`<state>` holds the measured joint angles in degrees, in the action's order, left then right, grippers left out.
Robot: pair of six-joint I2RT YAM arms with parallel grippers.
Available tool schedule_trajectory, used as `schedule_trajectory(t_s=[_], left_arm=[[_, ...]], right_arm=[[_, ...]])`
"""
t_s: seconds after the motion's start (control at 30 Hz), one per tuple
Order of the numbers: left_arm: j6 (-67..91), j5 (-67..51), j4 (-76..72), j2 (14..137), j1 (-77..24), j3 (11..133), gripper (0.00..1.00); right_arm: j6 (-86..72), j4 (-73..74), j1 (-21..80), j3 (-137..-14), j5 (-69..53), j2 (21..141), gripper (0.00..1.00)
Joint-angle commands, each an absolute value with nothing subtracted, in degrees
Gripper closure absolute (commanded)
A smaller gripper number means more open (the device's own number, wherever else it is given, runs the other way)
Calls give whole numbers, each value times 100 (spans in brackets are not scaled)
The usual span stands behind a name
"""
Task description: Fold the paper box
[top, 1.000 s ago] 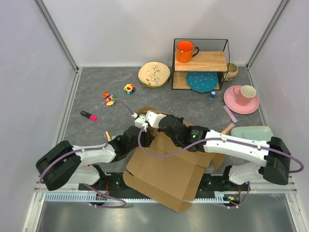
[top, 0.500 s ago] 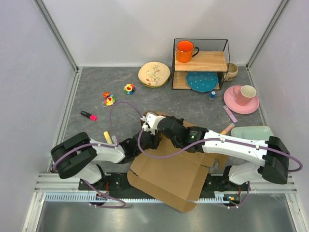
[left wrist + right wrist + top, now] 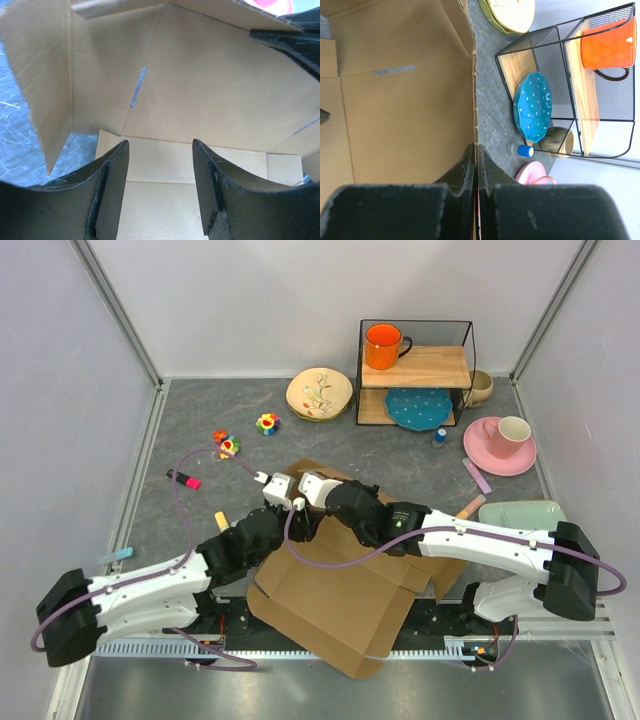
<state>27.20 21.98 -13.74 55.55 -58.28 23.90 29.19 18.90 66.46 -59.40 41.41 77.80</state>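
Observation:
The paper box (image 3: 340,600) is a brown cardboard sheet lying partly unfolded between the arms, its near corner hanging past the table's front edge. A far flap (image 3: 318,470) stands raised. My right gripper (image 3: 477,149) is shut on the edge of an upright cardboard wall (image 3: 410,100), which is pinched between its fingers. In the top view the right gripper (image 3: 303,500) sits at the box's far-left part. My left gripper (image 3: 160,143) is open over the box's inner panel (image 3: 165,170), with nothing between its fingers. Seen from above, the left gripper (image 3: 276,502) is right beside the right one.
A black wire shelf (image 3: 415,370) at the back holds an orange mug (image 3: 384,345) and a teal plate (image 3: 418,408). A floral plate (image 3: 319,393), pink cup and saucer (image 3: 500,443), green tray (image 3: 520,512), pink highlighter (image 3: 184,479) and small toys (image 3: 227,445) lie around.
My left gripper's jaws have opened wide, and the left arm has stretched out to the left. The box has shifted slightly left. The right gripper keeps its pinch.

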Motion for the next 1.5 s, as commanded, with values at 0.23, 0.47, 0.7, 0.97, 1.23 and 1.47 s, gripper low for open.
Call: schedule_trajectory(t_s=[0.23, 0.47, 0.7, 0.97, 1.23, 1.47], left_arm=[[3111, 3076, -588, 3533, -5836, 2250, 48], [3040, 3007, -1045, 4376, -5494, 3250, 70], [3822, 1682, -1555, 5027, -4186, 3410, 72], [3990, 320, -2100, 5756, -3762, 3568, 73], [4254, -711, -2706, 6029, -3841, 3060, 78], [4280, -1204, -2857, 6267, -3946, 2848, 81]], right_arm=[[2821, 1477, 6680, -5827, 4254, 7629, 100], [2698, 1468, 6671, -5730, 4228, 7576, 100], [2646, 1468, 6680, -5713, 4166, 7523, 100], [2672, 1459, 6680, -5713, 4157, 7488, 100], [2724, 1476, 6680, -5774, 4201, 7585, 100], [2733, 1564, 6697, -5924, 4254, 7752, 100]])
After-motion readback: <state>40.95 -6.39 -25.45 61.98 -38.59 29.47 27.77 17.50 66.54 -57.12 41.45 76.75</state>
